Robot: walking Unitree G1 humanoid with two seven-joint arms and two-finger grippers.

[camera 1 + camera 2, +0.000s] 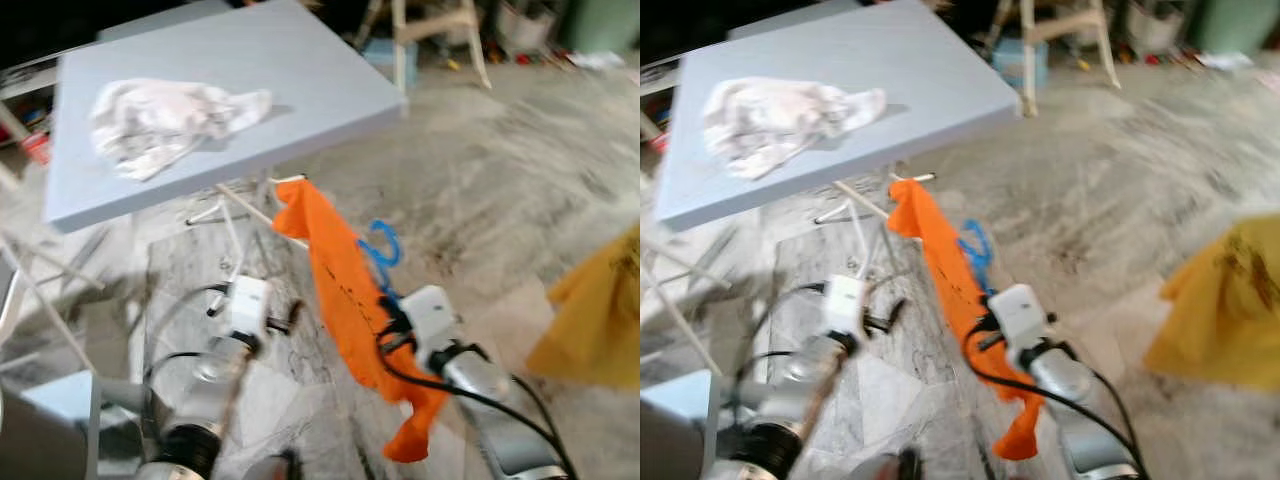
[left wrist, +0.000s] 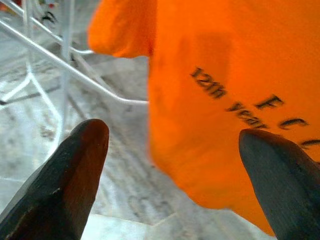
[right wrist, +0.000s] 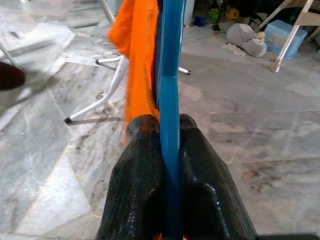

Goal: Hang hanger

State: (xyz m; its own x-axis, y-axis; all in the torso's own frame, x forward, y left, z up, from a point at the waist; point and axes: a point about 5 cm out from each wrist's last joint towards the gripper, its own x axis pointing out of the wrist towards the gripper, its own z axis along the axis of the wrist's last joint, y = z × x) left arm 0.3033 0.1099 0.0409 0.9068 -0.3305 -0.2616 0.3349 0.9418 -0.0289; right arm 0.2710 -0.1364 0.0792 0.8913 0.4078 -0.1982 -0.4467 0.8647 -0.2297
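Observation:
An orange T-shirt (image 1: 345, 300) with black lettering hangs on a blue hanger (image 1: 383, 250) above the marble floor. My right gripper (image 3: 168, 131) is shut on the hanger's blue bar (image 3: 169, 75), low at the shirt's right side. The hanger's hook sticks out to the right of the shirt. My left gripper (image 2: 175, 150) is open, its fingertips (image 2: 82, 145) apart just left of the shirt (image 2: 225, 90), touching nothing. The left wrist (image 1: 245, 310) is low and left of the shirt.
A grey-blue folding table (image 1: 330, 90) stands ahead on white metal legs (image 1: 235, 215), with a crumpled white cloth (image 1: 160, 120) on it. A yellow garment (image 1: 600, 310) hangs at the right edge. A wooden stool (image 1: 435, 35) and clutter sit farther back.

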